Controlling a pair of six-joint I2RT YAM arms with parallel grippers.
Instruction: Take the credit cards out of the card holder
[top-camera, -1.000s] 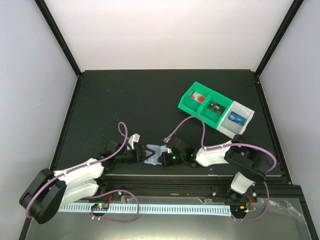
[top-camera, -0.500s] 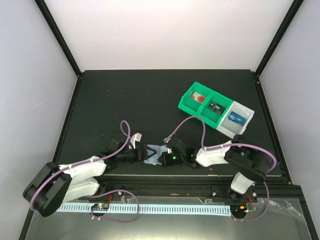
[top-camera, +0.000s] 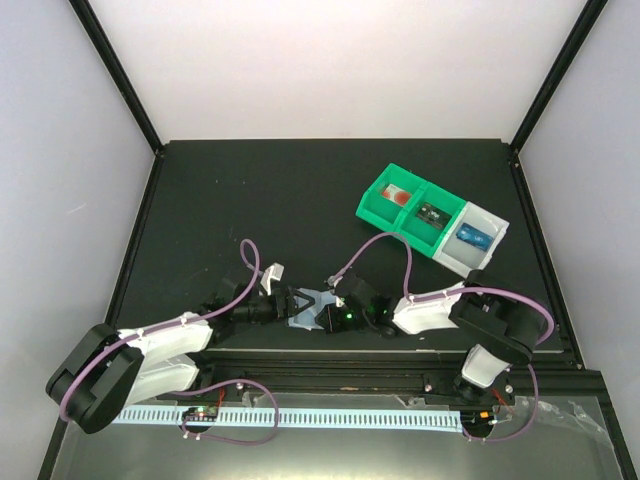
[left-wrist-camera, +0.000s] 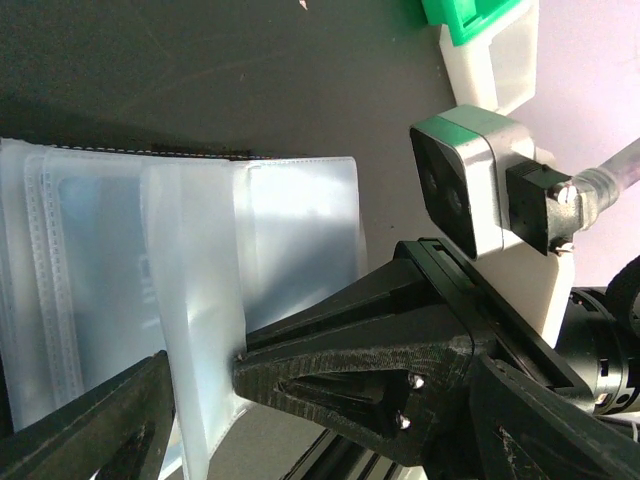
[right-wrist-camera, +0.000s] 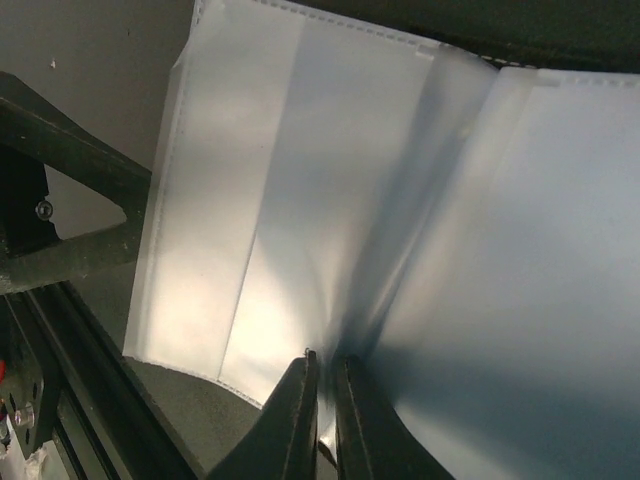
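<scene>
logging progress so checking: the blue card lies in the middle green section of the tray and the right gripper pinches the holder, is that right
Not quite: the top view shows the blue card in the white end section of the tray, not the middle green one. The right gripper does pinch the holder, as its wrist view shows.

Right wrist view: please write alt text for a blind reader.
The right gripper pinches the bottom edge of the card holder at its fold. The pale translucent sleeve is spread open and fills most of the frame, with the dark table behind it.
</scene>
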